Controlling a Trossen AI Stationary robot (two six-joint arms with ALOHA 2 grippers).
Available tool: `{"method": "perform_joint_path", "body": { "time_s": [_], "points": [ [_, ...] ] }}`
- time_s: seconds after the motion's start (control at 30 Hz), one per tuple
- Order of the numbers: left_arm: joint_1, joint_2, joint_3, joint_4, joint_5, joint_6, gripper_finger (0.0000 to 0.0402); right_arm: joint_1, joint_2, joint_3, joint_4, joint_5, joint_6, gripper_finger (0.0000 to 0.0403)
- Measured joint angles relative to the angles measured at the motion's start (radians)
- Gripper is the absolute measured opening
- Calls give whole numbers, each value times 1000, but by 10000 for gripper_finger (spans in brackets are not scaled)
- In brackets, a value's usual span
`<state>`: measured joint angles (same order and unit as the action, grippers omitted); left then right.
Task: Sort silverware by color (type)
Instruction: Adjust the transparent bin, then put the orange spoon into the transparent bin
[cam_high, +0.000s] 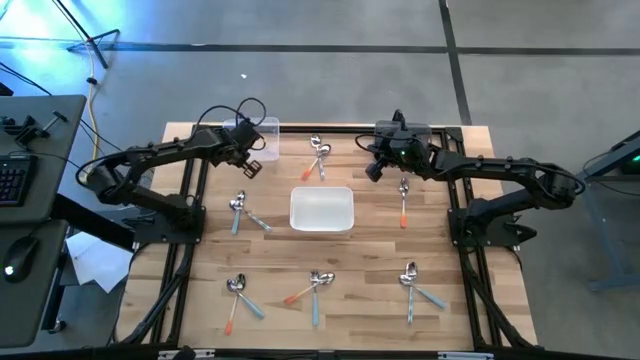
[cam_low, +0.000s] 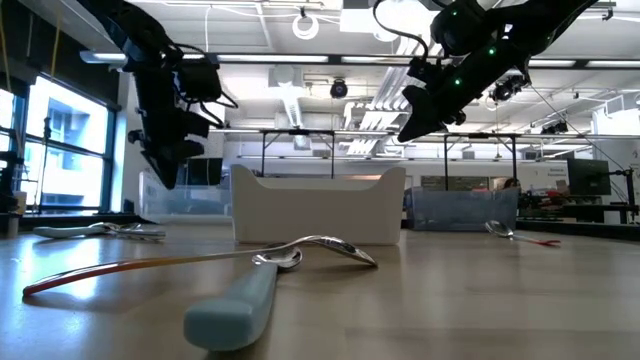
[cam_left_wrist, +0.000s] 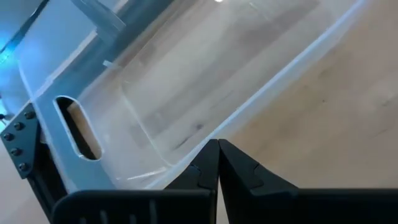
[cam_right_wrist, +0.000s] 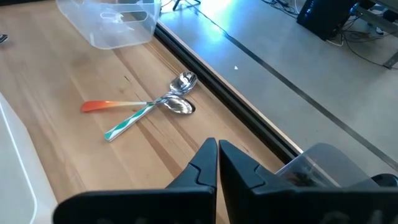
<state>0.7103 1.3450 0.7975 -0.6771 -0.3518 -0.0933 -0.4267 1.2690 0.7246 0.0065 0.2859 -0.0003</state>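
Note:
Spoons lie in small crossed groups on the wooden table: one group (cam_high: 318, 158) at the far middle, shown in the right wrist view as an orange-handled and a light-blue-handled spoon (cam_right_wrist: 143, 109). Other groups (cam_high: 403, 198) (cam_high: 241, 212) (cam_high: 240, 293) (cam_high: 314, 285) (cam_high: 416, 285) lie around the white bin (cam_high: 321, 210). My left gripper (cam_high: 252, 165) (cam_left_wrist: 217, 149) is shut and empty, held above the table by the near rim of a clear bin (cam_left_wrist: 186, 81). My right gripper (cam_high: 372, 172) (cam_right_wrist: 217, 149) is shut and empty, raised above the table's far right part.
A clear bin (cam_high: 262, 133) stands at the far left of the table. A second clear bin (cam_right_wrist: 323, 165) stands at the far right, under my right arm. In the low view an orange-handled spoon (cam_low: 150, 265) and a blue handle (cam_low: 235, 305) lie close in front of the white bin (cam_low: 318, 205).

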Motion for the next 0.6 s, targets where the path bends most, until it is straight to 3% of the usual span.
{"method": "perform_joint_path", "body": {
  "time_s": [0.43,0.6],
  "points": [
    [3,-46,2,15,42,25,1,0,0,0,-7,0,0,0],
    [3,-68,91,78,237,28,1,0,0,0,-6,0,0,0]
  ]
}}
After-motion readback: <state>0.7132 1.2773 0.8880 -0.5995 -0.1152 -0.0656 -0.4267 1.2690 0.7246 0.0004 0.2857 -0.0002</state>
